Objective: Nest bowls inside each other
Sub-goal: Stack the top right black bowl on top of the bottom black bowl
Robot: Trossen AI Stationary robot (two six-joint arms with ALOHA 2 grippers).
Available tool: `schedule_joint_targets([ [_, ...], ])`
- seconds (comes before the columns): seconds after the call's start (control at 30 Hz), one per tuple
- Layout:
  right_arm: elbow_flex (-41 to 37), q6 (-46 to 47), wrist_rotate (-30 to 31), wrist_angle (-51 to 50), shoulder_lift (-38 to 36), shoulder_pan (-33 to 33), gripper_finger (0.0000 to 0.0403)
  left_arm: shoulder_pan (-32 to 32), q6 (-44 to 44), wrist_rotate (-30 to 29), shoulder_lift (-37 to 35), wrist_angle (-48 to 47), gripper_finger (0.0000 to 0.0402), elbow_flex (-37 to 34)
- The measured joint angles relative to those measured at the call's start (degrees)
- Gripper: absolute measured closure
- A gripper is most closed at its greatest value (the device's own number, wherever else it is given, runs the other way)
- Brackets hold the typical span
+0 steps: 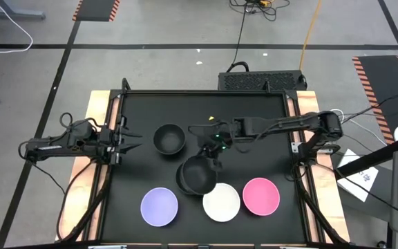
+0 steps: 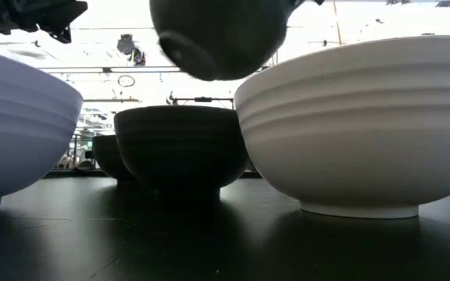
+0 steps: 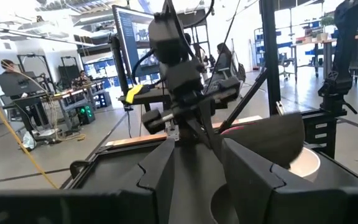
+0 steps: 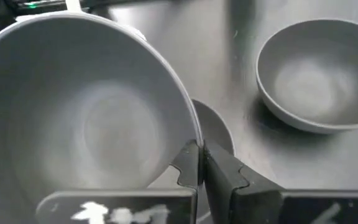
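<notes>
My right gripper (image 1: 211,153) reaches in from the table's right and is shut on a black bowl (image 1: 200,174), held up in the air (image 2: 217,39). A second black bowl (image 2: 180,144) stands on its base right under it, only its edge (image 1: 179,174) showing from above. The third black bowl (image 1: 168,138) stands farther back. The lavender bowl (image 1: 159,206), white bowl (image 1: 221,202) and pink bowl (image 1: 261,196) stand in a row near the table's near edge. My left gripper (image 1: 135,142) waits open at the table's left side. My right gripper pinches the lifted black bowl by its rim (image 4: 188,134), one finger inside the bowl and one outside. The fingers (image 4: 219,177) come from above, pointing down. The bowl hangs clear of the table and tilted, its base (image 2: 182,51) turned down toward the table's left.
The table is a black mat (image 1: 254,117) in a raised frame, with bare mat along its far half and right side. The white bowl and lavender bowl (image 2: 14,133) flank the standing black bowl closely. People and desks show in the room beyond.
</notes>
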Motion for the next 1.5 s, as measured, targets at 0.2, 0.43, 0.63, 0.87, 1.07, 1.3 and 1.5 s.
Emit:
schedule_joint_targets([
  [0.2, 2.1, -0.9, -0.1, -4.6, 3.3, -1.9, 0.0402, 0.0, 0.2, 0.0, 0.0, 0.1, 0.0266, 0.0],
  [0.43, 5.2, -1.5, -0.1, -9.0, 3.5, -3.7, 0.0402, 0.0, 0.4, -0.1, 0.0, 0.1, 0.0266, 0.0],
  [0.63, 9.7, -1.9, -0.4, -11.5, 4.9, -4.0, 0.0402, 0.0, 0.5, -0.1, 0.0, 0.0, 0.0266, 0.0],
  [0.87, 16.1, -2.6, -3.5, -17.1, 11.8, -3.9, 0.0402, 0.0, 0.3, 0.0, 0.0, -0.1, 0.0266, 0.0],
  [1.07, 20.9, -3.6, -3.4, -21.0, 16.6, -3.5, 0.0402, 0.0, 0.4, 0.1, 0.0, -0.3, 0.0266, 0.0],
  [1.3, 21.6, -3.6, -3.2, -22.0, 18.0, -3.5, 0.04, 0.0, 0.5, 0.2, 0.0, -0.3, 0.0266, 0.0],
  [1.5, 21.5, -3.2, -3.3, -22.1, 19.6, -3.2, 0.04, 0.0, 0.5, 0.3, 0.0, -0.2, 0.0266, 0.0],
])
